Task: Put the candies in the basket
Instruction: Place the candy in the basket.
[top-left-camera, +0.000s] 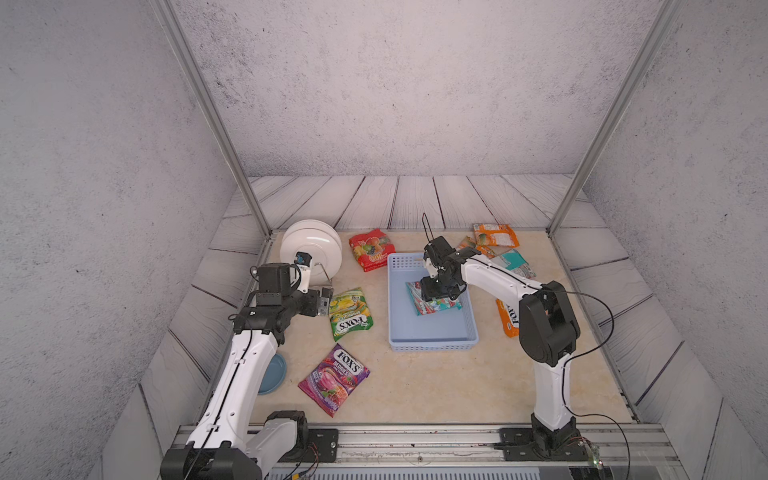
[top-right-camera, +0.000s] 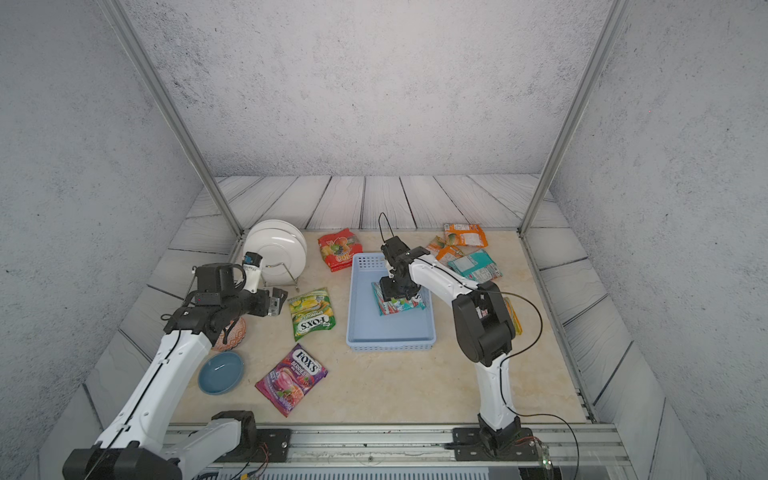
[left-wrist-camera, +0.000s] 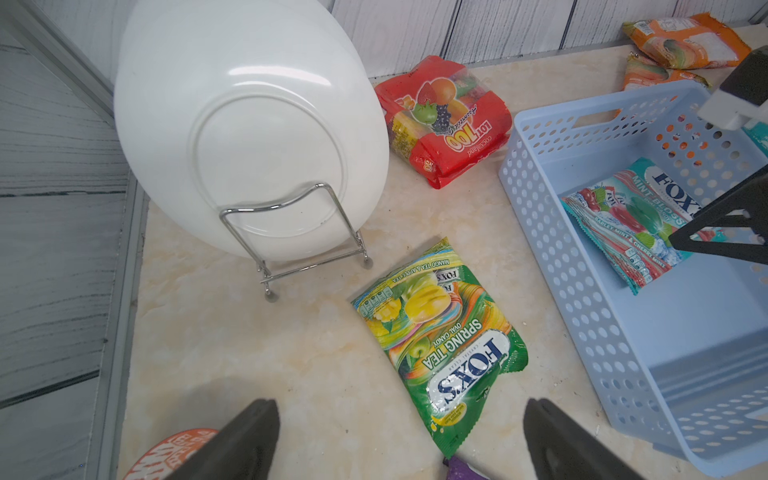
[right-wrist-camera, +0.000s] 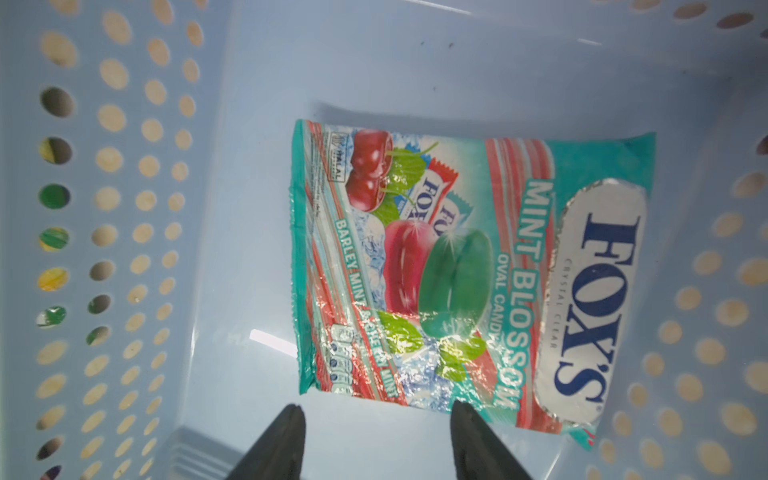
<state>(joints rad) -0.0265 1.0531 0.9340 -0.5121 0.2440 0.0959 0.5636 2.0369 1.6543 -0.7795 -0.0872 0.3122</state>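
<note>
My right jaws stand partly open and empty just above the teal mint bag (right-wrist-camera: 465, 270), which lies flat inside the basket (top-left-camera: 432, 345); I judge it delivered. My left jaws gape wide and empty near the green bag (top-left-camera: 350, 312), left of the basket and probably next. The purple bag (top-left-camera: 333, 379) and red bag (top-left-camera: 371, 249) also lie outside the basket.

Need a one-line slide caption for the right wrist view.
Open right gripper above the Mint Blossom bag lying flat in the blue basket.
</note>
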